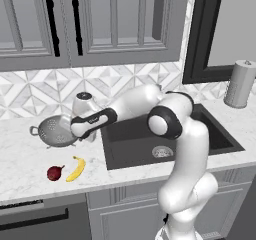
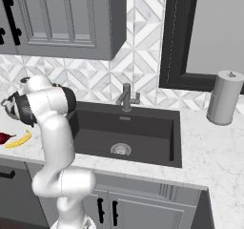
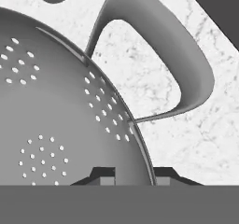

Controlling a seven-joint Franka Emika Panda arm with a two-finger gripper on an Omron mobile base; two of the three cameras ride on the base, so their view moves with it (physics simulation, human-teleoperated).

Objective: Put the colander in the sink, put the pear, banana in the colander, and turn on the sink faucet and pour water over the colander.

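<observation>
step: first, taking hold of colander point(image 3: 60, 125) | gripper point(image 3: 134, 176): fingers straddle its rim, one inside, one outside, just below the loop handle; pinched or not, cannot tell | next, I judge: lift, carry to sink point(image 1: 130, 134) beside it | hidden: fingertips largely cut off; gripper masked by arm from the base views
</observation>
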